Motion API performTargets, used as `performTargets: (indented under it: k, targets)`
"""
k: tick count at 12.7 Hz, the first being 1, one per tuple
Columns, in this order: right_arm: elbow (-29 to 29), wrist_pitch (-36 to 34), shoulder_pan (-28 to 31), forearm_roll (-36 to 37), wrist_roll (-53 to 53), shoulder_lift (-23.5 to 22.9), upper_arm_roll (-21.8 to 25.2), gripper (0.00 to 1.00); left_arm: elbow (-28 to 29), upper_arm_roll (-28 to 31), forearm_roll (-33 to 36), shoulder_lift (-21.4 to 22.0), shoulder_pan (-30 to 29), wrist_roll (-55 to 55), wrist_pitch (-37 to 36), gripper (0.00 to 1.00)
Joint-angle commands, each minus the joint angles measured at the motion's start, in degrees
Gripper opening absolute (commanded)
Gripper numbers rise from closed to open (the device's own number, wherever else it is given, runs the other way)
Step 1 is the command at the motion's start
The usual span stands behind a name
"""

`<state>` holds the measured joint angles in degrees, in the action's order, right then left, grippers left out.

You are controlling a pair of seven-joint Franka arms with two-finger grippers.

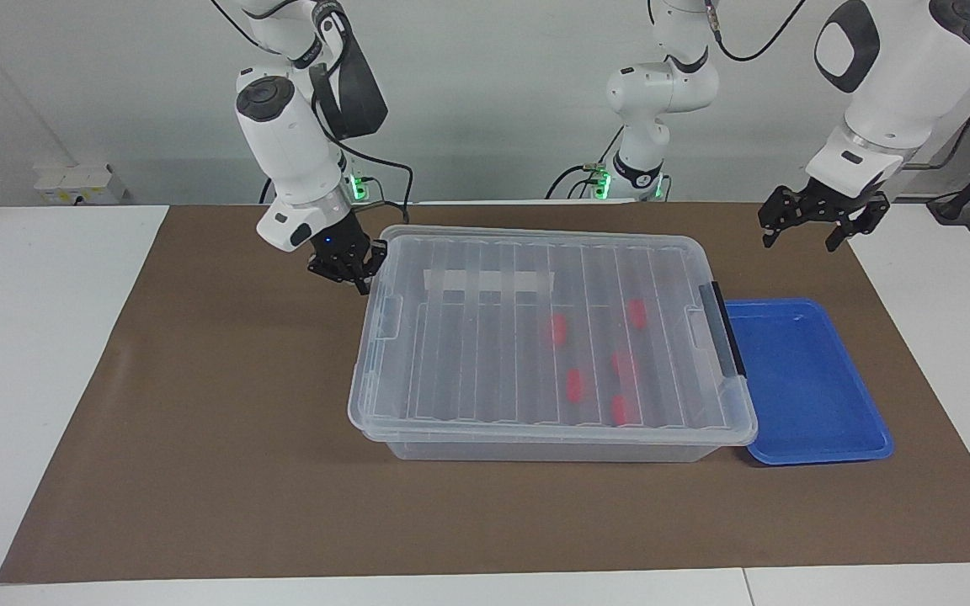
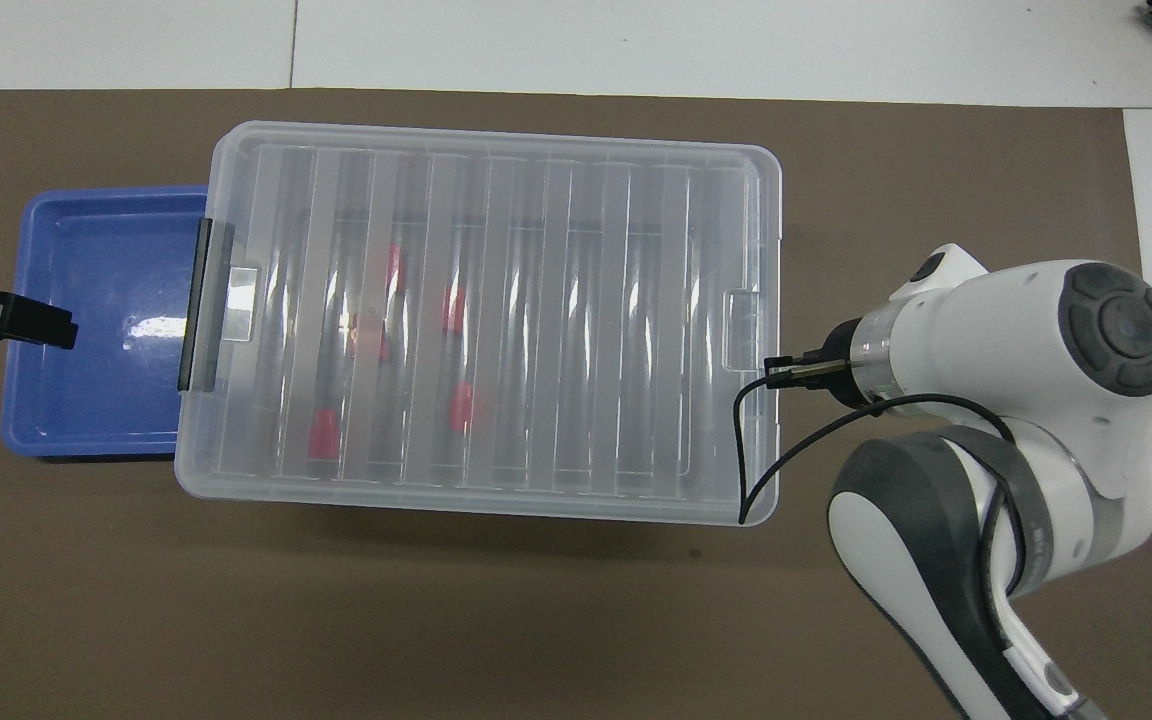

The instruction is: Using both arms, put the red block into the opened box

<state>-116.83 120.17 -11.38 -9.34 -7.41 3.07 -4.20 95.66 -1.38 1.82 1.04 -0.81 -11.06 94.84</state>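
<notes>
The clear box (image 1: 535, 450) lies mid-table with its ribbed lid (image 1: 468, 353) on it. Several red blocks (image 1: 574, 385) show through the lid, toward the left arm's end; the overhead view shows these red blocks (image 2: 460, 408) too. My right gripper (image 1: 349, 271) is shut, its tips against the lid's edge at the right arm's end; I cannot tell whether it pinches the rim. The right arm partly hides it from overhead. My left gripper (image 1: 803, 238) hangs open and empty over the blue tray. One of its fingers (image 2: 26, 322) shows over the tray.
A blue tray (image 1: 813, 379) lies against the box at the left arm's end, beside the black latch bar (image 1: 725, 328). White glare (image 1: 489, 279) marks the lid. The brown mat (image 1: 224, 404) covers the table. A third arm's base (image 1: 641, 168) stands at the robots' edge.
</notes>
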Motion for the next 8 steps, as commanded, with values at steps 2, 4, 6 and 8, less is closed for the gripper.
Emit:
performTargets:
  k: [2, 4, 6, 8]
  targets:
    - [-0.3, -4.0, 3.1, 0.6, -1.3, 3.4, 0.4, 0.00, 1.7, 1.3, -0.5, 1.4, 1.0, -0.2, 0.5, 1.00]
    - [-0.3, -5.6, 3.7, 7.1, -1.8, 4.4, 0.4, 0.43, 1.6, 1.3, -0.5, 1.4, 0.6, -0.3, 0.5, 1.00]
    - [0.1, -6.1, 5.9, 9.3, -4.9, 4.8, 0.3, 0.81, 1.6, 1.3, -0.5, 1.4, 0.4, -0.3, 0.5, 1.00]
    - [5.8, -9.9, 7.8, 9.7, -7.3, 2.9, 0.3, 0.99, 1.6, 1.3, -0.5, 1.4, 0.3, -0.3, 0.5, 1.00]
